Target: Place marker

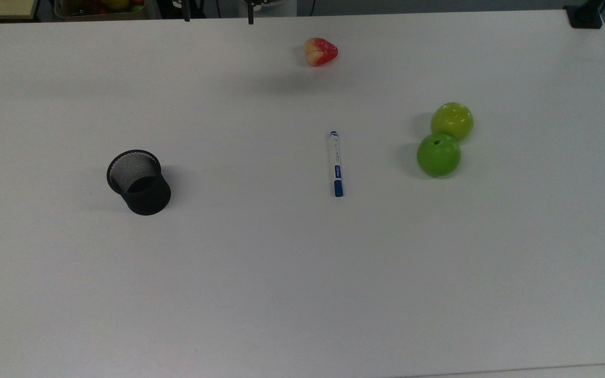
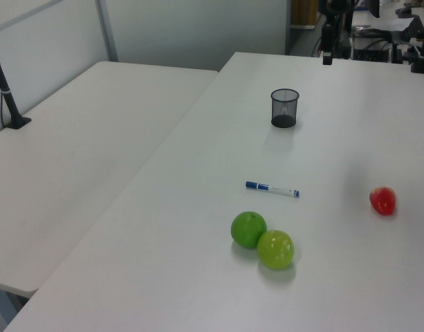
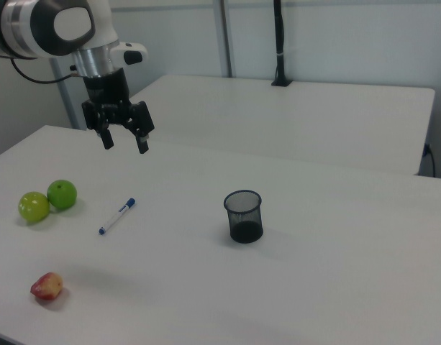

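White laminate covers the counter (image 1: 281, 289), and everything on it lies well spread out. Taking the top view's left first, a black mesh cup (image 1: 138, 181) stands upright with its open mouth showing and nothing visible inside. Near the middle lies the marker (image 1: 336, 163), flat on the counter, its white barrel running almost straight up and down the picture, the longer blue end toward the bottom edge and a small blue tip toward the top. It touches nothing. Above it, close to the far edge, sits a red and yellow fruit (image 1: 320, 51). On the top view's right, two green apples (image 1: 444, 140) rest touching each other, the yellower one behind the darker one.

In the left view the marker (image 2: 272, 188) lies between the mesh cup (image 2: 284, 108) and the apples (image 2: 262, 239), with the red fruit (image 2: 382, 200) off to the left view's right.

In the right view the claw (image 3: 124, 141) hangs in the air above the counter, pointing down, its two black fingers (image 3: 143, 143) spread apart and holding nothing. Below it and slightly to the right view's left lies the marker (image 3: 117, 215), with the apples (image 3: 47, 200) further left, the red fruit (image 3: 47, 286) nearer the bottom edge, and the mesh cup (image 3: 243, 215) toward the middle.
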Robot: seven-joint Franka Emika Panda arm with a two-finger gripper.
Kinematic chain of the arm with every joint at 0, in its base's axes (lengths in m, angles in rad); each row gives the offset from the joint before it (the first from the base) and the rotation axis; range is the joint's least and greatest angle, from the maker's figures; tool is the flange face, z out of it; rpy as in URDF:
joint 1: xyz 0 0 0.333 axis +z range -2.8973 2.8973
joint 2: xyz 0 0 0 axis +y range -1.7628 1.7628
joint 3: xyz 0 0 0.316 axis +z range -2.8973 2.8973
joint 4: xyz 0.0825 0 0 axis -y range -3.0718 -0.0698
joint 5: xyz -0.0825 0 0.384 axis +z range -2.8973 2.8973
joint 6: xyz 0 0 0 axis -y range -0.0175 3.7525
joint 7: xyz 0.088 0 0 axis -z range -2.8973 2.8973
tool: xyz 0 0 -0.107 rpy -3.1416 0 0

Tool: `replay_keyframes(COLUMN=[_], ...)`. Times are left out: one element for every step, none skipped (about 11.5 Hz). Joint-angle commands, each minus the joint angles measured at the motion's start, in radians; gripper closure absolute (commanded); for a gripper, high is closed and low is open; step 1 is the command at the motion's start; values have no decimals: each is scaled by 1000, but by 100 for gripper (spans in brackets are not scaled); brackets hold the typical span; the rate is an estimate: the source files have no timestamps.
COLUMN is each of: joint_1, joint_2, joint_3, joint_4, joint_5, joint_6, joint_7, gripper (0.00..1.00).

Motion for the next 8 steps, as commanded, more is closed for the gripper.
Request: replay_keyframes(joint_1=[-20, -20, -20, -20, -17, -16, -11, -8], joint_2=[6, 6, 6, 6, 7, 9, 10, 30], joint_3=[15, 15, 15, 13, 15, 13, 15, 19], joint_4=[17, 17, 17, 17, 17, 18, 23, 47], joint_5=[23, 23, 25, 23, 25, 25, 26, 32], joint_6=[-7, -9, -7, -7, -6, -4, -3, -3], joint_7=[17, 16, 17, 17, 17, 17, 17, 17], gripper=[0, 0, 0, 0, 0, 0, 0, 0])
